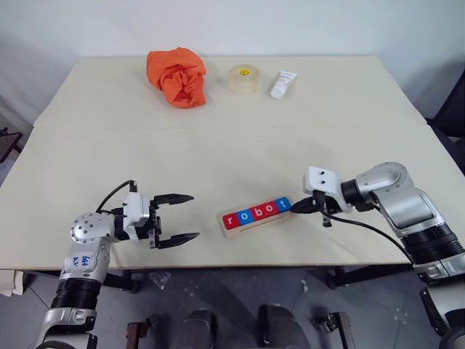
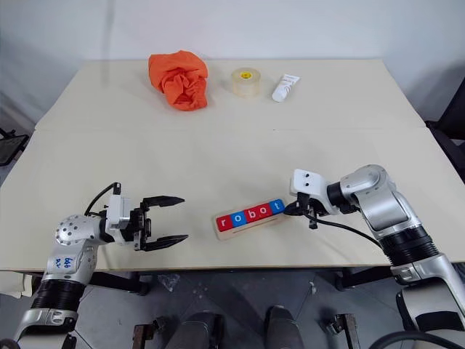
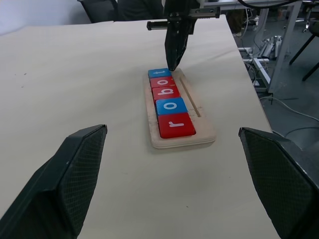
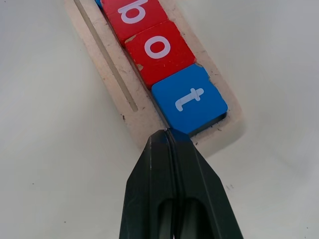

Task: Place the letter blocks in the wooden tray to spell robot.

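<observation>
Now the wooden tray (image 1: 256, 216) lies near the front edge of the bench (image 1: 218, 138), slightly slanted, between the two arms. All five letter blocks (image 1: 257, 212) sit in it side by side, touching, and read r, o, b, o, t: red r, blue o, red b, red o, blue t. A thin groove runs along the tray just beside the row of blocks.

At the t end, the right gripper (image 4: 169, 134) has its two black fingers (image 4: 154, 184) pressed flat together with nothing between them. Its tip is at the corner of the blue t block; it looks to be touching the block or the tray rim there, though the contact is hard to confirm.

Well apart on the other side, the left gripper (image 1: 176, 217) points toward the tray, its fingers (image 1: 174, 198) spread wide and empty.

Along the far side of the bench lie a crumpled orange cloth (image 1: 178, 76), a roll of tape (image 1: 243, 78) and a small white tube (image 1: 283, 83).
</observation>
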Controlling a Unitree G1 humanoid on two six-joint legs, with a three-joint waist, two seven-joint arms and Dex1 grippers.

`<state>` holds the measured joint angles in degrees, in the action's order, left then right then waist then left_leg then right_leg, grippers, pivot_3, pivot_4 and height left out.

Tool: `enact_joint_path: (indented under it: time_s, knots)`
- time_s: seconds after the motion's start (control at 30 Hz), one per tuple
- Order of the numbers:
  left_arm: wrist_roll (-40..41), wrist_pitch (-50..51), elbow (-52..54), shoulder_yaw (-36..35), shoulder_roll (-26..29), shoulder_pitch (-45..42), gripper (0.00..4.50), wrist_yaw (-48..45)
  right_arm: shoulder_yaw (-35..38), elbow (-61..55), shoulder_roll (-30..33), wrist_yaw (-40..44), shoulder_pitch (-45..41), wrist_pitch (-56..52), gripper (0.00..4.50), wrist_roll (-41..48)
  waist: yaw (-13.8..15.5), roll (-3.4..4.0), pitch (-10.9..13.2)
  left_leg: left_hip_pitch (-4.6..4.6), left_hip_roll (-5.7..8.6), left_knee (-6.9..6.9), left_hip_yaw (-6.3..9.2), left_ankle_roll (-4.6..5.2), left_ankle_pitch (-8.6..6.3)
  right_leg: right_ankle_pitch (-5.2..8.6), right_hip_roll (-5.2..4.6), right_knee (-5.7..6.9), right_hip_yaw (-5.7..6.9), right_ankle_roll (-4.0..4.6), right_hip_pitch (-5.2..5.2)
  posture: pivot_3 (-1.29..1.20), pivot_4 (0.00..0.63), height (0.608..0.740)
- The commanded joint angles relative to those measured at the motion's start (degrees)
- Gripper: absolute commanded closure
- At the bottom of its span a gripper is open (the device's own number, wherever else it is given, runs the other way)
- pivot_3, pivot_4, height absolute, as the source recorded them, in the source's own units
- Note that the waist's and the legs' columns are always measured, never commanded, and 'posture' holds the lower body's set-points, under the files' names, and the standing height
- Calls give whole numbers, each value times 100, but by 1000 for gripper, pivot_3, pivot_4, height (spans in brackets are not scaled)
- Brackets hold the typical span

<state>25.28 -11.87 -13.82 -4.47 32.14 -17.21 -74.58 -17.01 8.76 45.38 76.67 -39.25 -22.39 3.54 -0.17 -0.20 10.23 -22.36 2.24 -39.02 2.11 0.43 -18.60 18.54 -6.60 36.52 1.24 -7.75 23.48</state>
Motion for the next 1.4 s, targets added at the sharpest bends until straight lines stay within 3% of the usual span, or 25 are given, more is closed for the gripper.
enact_joint_path:
  time_s: [0.03,0.6,1.4]
  knots:
    - [72,-25,235,-124,74,88,0,34,146,-229,173,169,-117,45,4485,78,-1,0,0,0,0,0,0,0,0,0,0,0,0,0,0,0,150,740]
    - [108,67,461,-139,108,226,0,140,-101,2327,-1033,-417,-1396,1438,4485,-633,-25,0,0,1,2,3,-1,-2,1,0,3,4,4,0,3,0,150,740]
    - [78,35,306,-160,135,94,0,160,-72,1492,-649,132,-795,1144,4485,-644,-8,0,0,1,6,0,2,-1,1,0,4,8,6,0,1,0,150,740]
